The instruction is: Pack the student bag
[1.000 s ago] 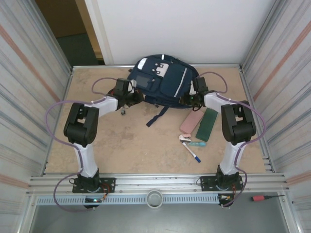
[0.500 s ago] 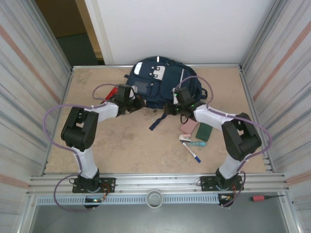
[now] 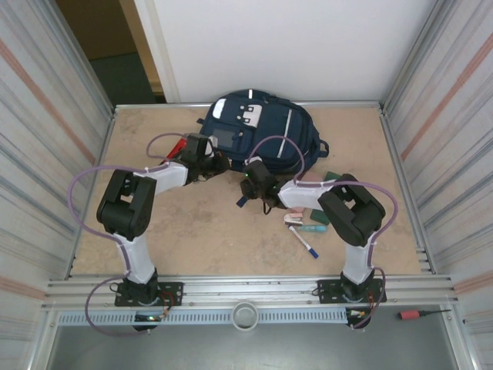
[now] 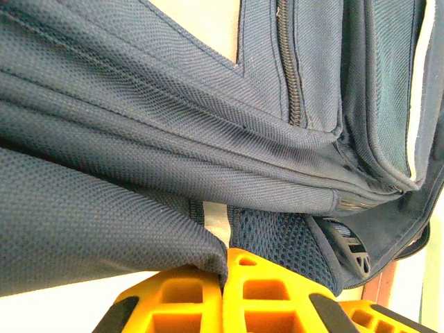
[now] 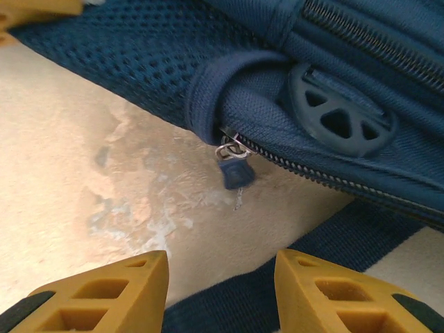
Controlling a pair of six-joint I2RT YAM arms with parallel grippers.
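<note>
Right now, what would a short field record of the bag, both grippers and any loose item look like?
bag: large navy-blue fabric backpack, lying at the far side of the beige table
left gripper: shut on a fold of backpack fabric
right gripper: open, facing the small blue zipper pull, not touching it
loose item: white-and-blue pen lying on the table

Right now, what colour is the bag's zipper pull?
Navy blue zipper pull, clearest in the right wrist view.
</note>
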